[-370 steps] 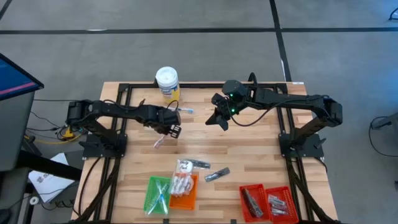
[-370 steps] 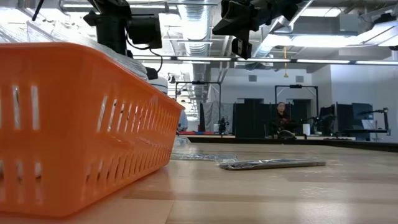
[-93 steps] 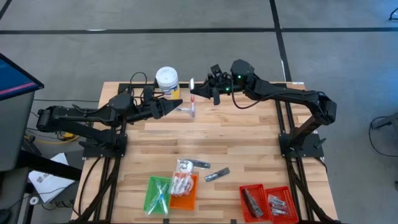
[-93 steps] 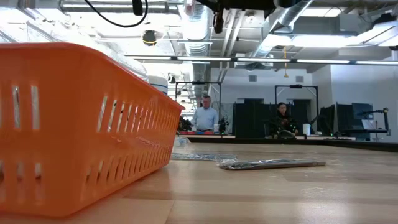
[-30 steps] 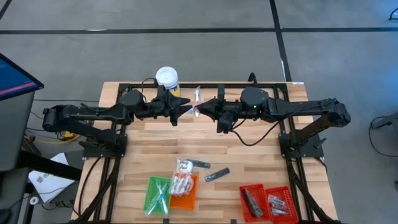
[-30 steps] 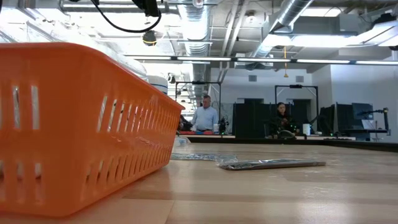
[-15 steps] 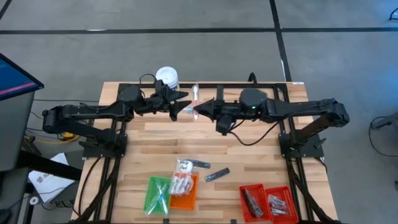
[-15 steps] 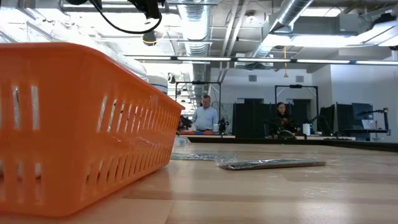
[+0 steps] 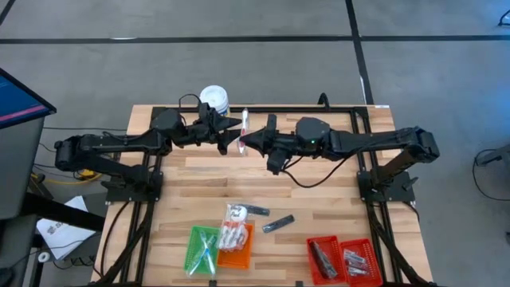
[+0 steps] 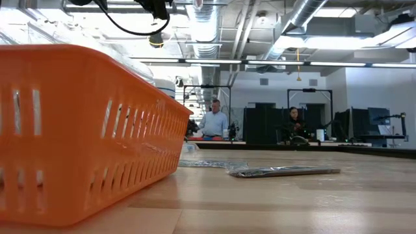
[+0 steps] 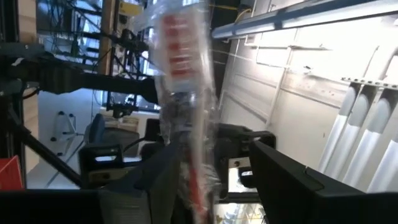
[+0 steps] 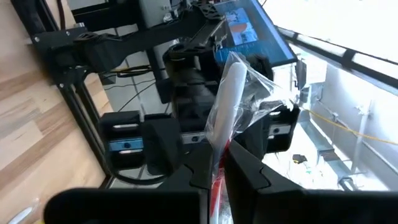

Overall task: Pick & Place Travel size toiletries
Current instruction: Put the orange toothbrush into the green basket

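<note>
A thin clear-wrapped stick (image 9: 243,126) with red print hangs above the table's far middle, with my right gripper (image 9: 245,141) shut on it. My left gripper (image 9: 232,134) comes from the table's left and stands open. In the left wrist view the stick (image 11: 183,93) runs between its two fingers, close to one of them. Other travel size toiletries lie near the front: white packets (image 9: 237,213) and dark tubes (image 9: 276,223) on the wood, and more in the trays. In the low view one dark tube (image 10: 283,171) lies flat on the table. My right gripper pinches the stick near its near end (image 12: 219,149) between its two fingers (image 12: 186,168). The fingers point level from the table's right and lie across the stick. The stick is lifted clear and lies about level, its long end (image 12: 235,74) toward the table's far edge. My left gripper stands around the stick; whether its finger (image 11: 158,186) touches the wrapper I cannot tell.
A white-lidded tub (image 9: 213,97) stands at the far edge behind my left gripper. A green tray (image 9: 202,249) and an orange tray (image 9: 236,245) sit at the near edge, red trays (image 9: 341,259) at the near right. People stand in the room beyond.
My right gripper has carried the stick a little toward the table's left, still clear of the table, and it now lies between my left gripper's fingers. My left gripper's fingers are closing.
</note>
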`<state>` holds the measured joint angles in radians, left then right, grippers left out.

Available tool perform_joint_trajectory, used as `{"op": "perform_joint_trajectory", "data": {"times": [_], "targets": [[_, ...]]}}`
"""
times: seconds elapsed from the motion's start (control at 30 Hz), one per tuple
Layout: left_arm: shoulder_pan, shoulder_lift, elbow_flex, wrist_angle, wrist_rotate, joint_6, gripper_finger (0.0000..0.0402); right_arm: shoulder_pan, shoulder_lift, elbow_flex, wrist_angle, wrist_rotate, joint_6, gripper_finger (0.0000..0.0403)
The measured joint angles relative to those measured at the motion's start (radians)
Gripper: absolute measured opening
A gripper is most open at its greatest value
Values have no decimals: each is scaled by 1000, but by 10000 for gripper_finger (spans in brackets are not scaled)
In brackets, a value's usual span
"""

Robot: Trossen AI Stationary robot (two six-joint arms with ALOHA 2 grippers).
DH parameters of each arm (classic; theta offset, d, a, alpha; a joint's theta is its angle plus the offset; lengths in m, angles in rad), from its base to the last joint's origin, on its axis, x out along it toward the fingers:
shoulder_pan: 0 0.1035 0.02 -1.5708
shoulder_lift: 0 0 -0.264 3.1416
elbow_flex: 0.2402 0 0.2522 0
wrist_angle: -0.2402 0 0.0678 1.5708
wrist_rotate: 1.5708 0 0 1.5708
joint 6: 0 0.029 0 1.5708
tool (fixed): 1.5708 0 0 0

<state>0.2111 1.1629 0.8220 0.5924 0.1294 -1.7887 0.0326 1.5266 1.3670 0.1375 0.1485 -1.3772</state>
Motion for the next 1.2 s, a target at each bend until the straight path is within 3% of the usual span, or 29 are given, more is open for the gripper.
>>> {"op": "perform_joint_trajectory", "data": {"times": [0.43,0.8,1.2], "targets": [[0,34,0,1,45,-23,175,-3,17,1,13,-5,-10,21],[0,35,-1,11,45,-26,17,-16,19,0,10,14,13,29],[0,34,0,21,51,-23,14,-14,19,-1,34,49,253,81]]}}
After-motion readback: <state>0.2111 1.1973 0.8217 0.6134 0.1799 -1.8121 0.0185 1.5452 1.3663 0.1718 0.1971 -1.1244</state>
